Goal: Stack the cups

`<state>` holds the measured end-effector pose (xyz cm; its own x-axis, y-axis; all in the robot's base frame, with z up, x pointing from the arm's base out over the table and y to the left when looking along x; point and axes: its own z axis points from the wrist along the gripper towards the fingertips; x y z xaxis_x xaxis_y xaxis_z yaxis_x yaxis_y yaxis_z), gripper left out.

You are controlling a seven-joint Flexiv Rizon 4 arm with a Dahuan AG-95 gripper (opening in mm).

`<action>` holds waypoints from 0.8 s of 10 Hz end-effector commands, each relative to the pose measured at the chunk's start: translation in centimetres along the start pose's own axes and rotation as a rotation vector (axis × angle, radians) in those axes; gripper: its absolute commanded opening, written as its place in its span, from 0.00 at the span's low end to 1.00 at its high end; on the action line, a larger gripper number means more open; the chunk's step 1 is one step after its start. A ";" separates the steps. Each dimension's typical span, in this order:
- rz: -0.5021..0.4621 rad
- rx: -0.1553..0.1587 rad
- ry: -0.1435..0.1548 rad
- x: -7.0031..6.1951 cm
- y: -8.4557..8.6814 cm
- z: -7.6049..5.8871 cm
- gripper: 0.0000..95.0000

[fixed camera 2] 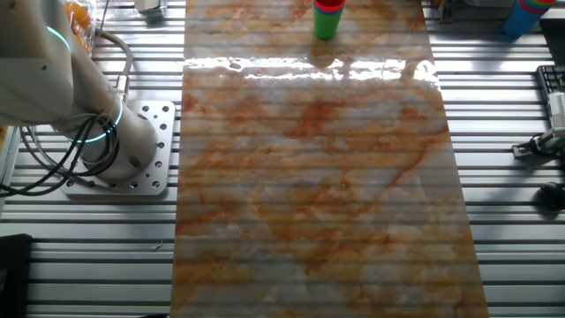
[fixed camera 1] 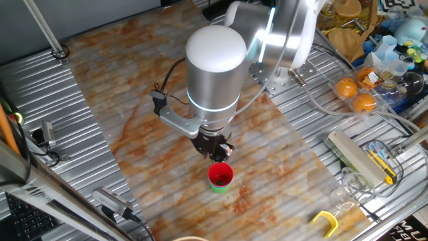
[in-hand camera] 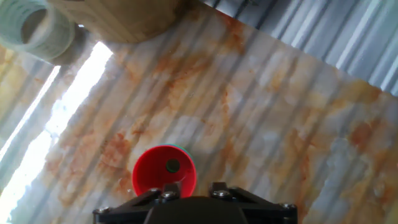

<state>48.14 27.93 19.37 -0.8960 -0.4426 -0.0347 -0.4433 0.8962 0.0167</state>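
Observation:
A red cup [fixed camera 1: 220,174] sits nested in a green cup [fixed camera 1: 219,187] on the marbled mat, near its front edge. The same stack shows at the top edge of the other fixed view, red cup [fixed camera 2: 329,4] over green cup [fixed camera 2: 325,26]. In the hand view the red cup [in-hand camera: 163,169] is seen from above, with a green rim [in-hand camera: 184,149] behind it. My gripper [fixed camera 1: 215,155] hangs just above and behind the stack; in the hand view the gripper [in-hand camera: 191,188] has its jaws apart with nothing between them. A blue cup-shaped thing [fixed camera 2: 528,16] stands off the mat.
A wooden bowl [in-hand camera: 118,15] and a translucent plastic cup lie beyond the stack. Oranges [fixed camera 1: 354,94], clear cups [fixed camera 1: 348,187], a power strip [fixed camera 1: 361,157] and a yellow hook [fixed camera 1: 326,221] crowd the right side. The arm's base [fixed camera 2: 106,141] stands right of the mat.

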 end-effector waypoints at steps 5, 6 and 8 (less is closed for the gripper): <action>0.342 0.008 0.024 2.7 -12.6 0.8 0.00; 0.369 0.009 0.019 3.6 -14.9 1.6 0.00; 0.380 0.023 0.016 5.7 -18.5 3.2 0.00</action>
<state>51.04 13.67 17.16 -0.9925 -0.1213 -0.0119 -0.1214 0.9926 0.0091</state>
